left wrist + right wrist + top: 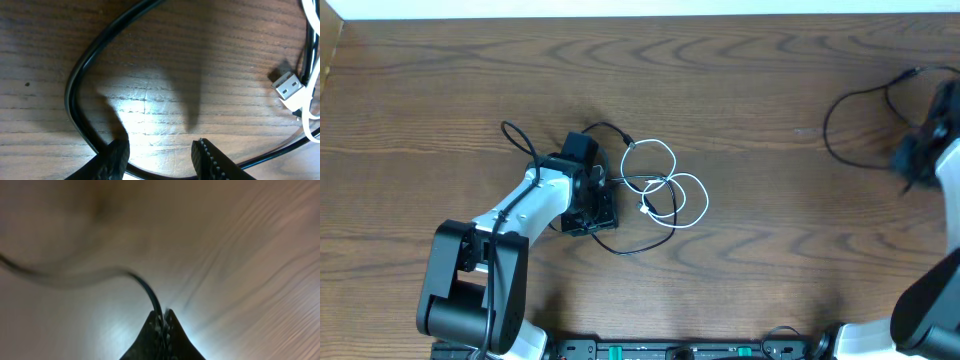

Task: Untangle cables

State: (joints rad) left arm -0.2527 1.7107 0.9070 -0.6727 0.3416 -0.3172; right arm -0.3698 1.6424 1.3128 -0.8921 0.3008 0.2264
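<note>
Right end effector [163, 314] pinches black cable [145, 288]; left end effector [160, 145] half-open

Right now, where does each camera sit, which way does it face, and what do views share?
Overhead: above the table, facing straight down; left arm and right arm show.
Left wrist: close over the table, facing down; open left gripper at bottom, black loop and white cable ahead.
Right wrist: blurred, facing down; right gripper shut on a separate black cable.
Shared: overhead and left wrist show the white cable; overhead and right wrist, the separate black cable.
</note>
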